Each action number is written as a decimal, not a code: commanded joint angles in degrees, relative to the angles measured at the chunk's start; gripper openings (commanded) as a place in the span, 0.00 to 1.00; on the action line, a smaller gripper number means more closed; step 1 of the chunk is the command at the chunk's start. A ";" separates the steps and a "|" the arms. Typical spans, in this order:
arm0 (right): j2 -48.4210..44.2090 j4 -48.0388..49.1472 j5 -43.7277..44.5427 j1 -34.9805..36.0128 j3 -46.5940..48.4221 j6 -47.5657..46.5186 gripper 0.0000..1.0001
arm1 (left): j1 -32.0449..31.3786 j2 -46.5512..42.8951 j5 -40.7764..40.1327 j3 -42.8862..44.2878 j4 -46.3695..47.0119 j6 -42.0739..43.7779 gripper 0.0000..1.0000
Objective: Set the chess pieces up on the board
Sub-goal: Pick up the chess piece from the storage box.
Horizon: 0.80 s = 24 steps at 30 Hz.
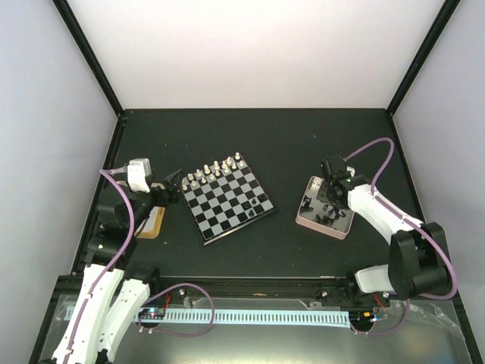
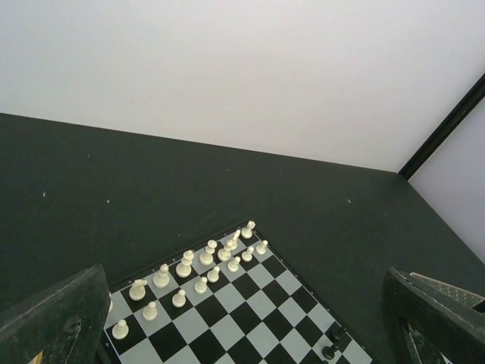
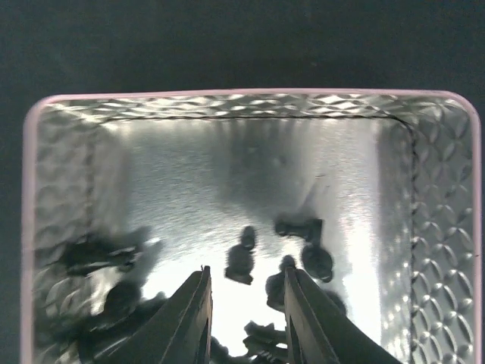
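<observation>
At mid-worktop point(image 1: 288, 144), the board point(image 1: 229, 199) lies turned at an angle, with white pieces point(image 1: 214, 172) in two rows along its far-left side and two black pieces near its near-right edge. Toward the left edge, the left gripper point(image 1: 173, 185) is poised just beside the board's left corner, its fingers point(image 2: 53, 322) spread wide and holding nothing, with a tan tray point(image 1: 151, 224) under the arm. Toward the right edge, a strip of dark worktop separates the board from the pink tray point(image 3: 250, 93). There the right gripper point(image 3: 246, 273) hangs between the tray's walls, jaws parted by a narrow gap, above loose black pieces point(image 3: 311, 258) and clamping none.
</observation>
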 commanded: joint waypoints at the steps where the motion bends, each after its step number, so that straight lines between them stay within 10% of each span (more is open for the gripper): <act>1: 2.48 2.35 1.10 -4.24 -2.03 0.34 0.29 | 0.00 0.13 1.06 0.04 0.70 0.56 0.99; 24: 2.52 2.89 -2.26 -8.63 -2.17 -4.03 0.03 | 0.00 0.57 1.80 -0.14 1.05 0.17 0.99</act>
